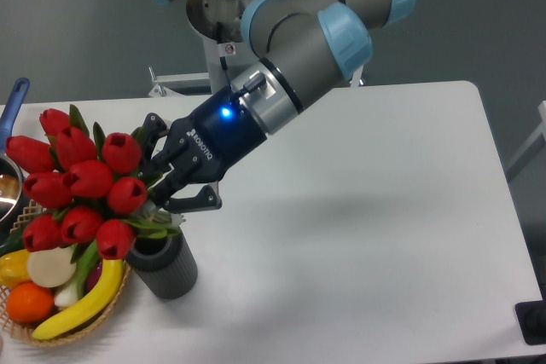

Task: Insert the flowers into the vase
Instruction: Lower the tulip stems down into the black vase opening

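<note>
The flowers (78, 183), a bunch of red tulip buds with green leaves, hang tilted to the left above the table. My gripper (160, 182) is shut on their stems, just right of the buds. The vase (164, 267), a short dark grey cylinder, stands on the table right under the stem ends. The lowest leaves hang above its rim; whether the stems are inside the hole is hidden by the leaves.
A wicker basket (34, 332) with a banana, an orange, a cucumber and other vegetables sits at the front left, touching the vase's left side. A steel pot with a blue handle (14, 100) is at the left edge. The arm's base (226, 36) stands behind the table.
</note>
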Robot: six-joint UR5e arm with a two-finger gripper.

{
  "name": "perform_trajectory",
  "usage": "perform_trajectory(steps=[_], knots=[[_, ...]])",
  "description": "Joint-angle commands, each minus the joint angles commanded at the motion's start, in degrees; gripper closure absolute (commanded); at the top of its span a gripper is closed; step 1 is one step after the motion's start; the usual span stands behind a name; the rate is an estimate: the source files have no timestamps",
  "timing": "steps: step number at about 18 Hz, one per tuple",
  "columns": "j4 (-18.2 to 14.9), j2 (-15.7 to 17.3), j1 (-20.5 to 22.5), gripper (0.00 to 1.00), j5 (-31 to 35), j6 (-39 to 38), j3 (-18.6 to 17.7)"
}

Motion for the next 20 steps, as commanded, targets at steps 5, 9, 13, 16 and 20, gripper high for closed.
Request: perform_trajectory(steps=[5, 9, 13, 16, 20], knots=[[1.24, -1.15, -1.41, 0.97, -0.27, 0.61, -0.79], [1.33, -1.24, -2.02, 0.97, -0.27, 1.67, -1.14], [1.33, -1.15, -2.11, 0.96, -0.27, 3.07, -2.63], [1.33, -1.15, -2.11, 0.96, -0.27, 5.88, -4.48], [1.33, -1.15, -2.20, 0.95, -0.27, 8.69, -6.85]])
